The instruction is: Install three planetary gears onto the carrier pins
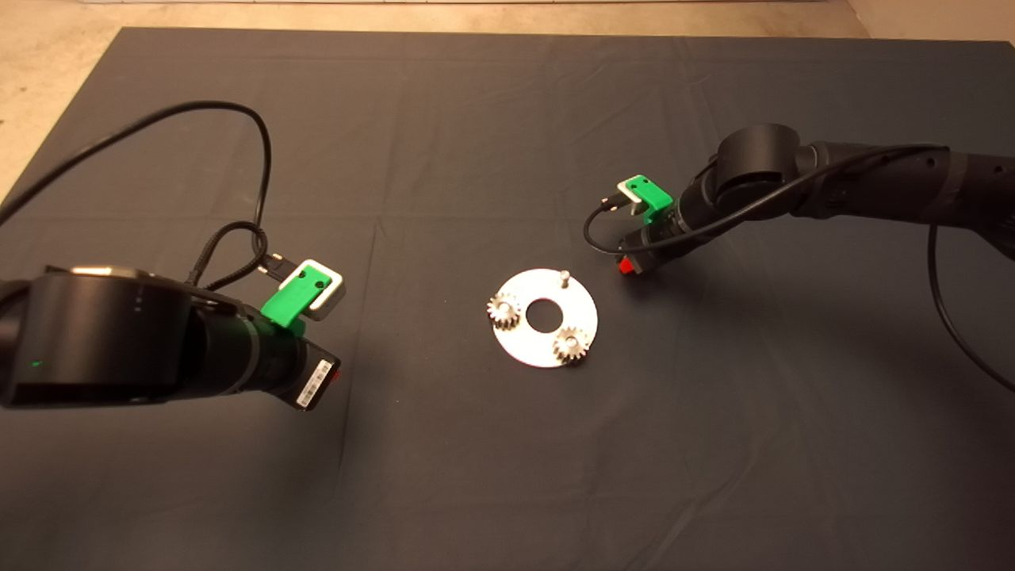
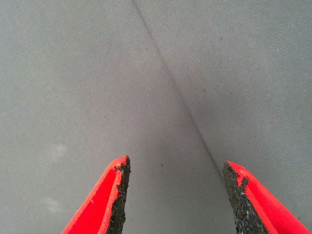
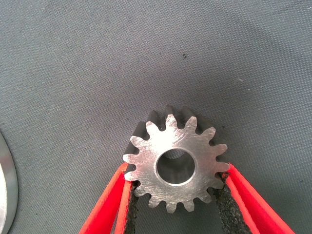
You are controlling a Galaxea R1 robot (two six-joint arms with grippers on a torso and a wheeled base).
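Observation:
The round silver disc (image 1: 519, 349) lies at the mat's middle. Two planetary gears sit on its carrier pins: one at the left (image 1: 503, 309), one at the front right (image 1: 569, 344). The far pin (image 1: 564, 277) stands bare. My right gripper (image 1: 628, 265) is just right of the disc's far side, low over the mat, shut on the third gear (image 3: 176, 163), held flat between its fingers (image 3: 109, 204). The disc's rim (image 3: 6, 190) shows at the right wrist view's edge. My left gripper (image 2: 173, 195) is open and empty over bare mat, left of the disc.
The dark mat (image 1: 507, 476) covers the table, with beige floor (image 1: 47, 71) past its far left edge. Black cables (image 1: 595, 234) loop above the left arm (image 1: 258, 159) and beside the right wrist.

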